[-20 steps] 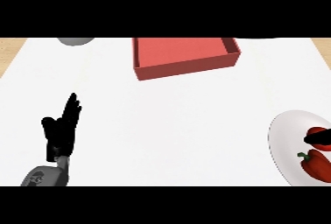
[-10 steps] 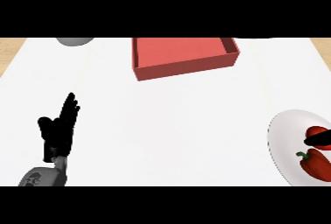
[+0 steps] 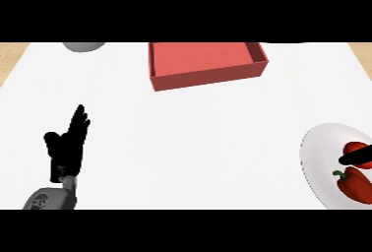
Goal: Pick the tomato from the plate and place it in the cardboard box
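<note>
A white plate (image 3: 320, 157) lies at the right edge of the counter. On it sits a red bell pepper (image 3: 352, 183) with a green stem, and a second red patch (image 3: 355, 146) shows just above it. A black part of my right hand (image 3: 357, 157) comes in from the right edge and lies across the upper red patch; the remainder of the hand is out of view. The red, open-topped box (image 3: 207, 64) stands at the far middle, with nothing visible inside. My left hand (image 3: 67, 147) rests open at the lower left, fingers up.
A grey rounded object (image 3: 83, 46) is cut off by the top edge at the far left. The white counter top (image 3: 203, 147) stretches between plate and box. A wooden strip (image 3: 11, 56) borders it at the left.
The black part of my right hand has crept slightly further left over the plate. My left hand, the box and the plate have stayed where they were.
</note>
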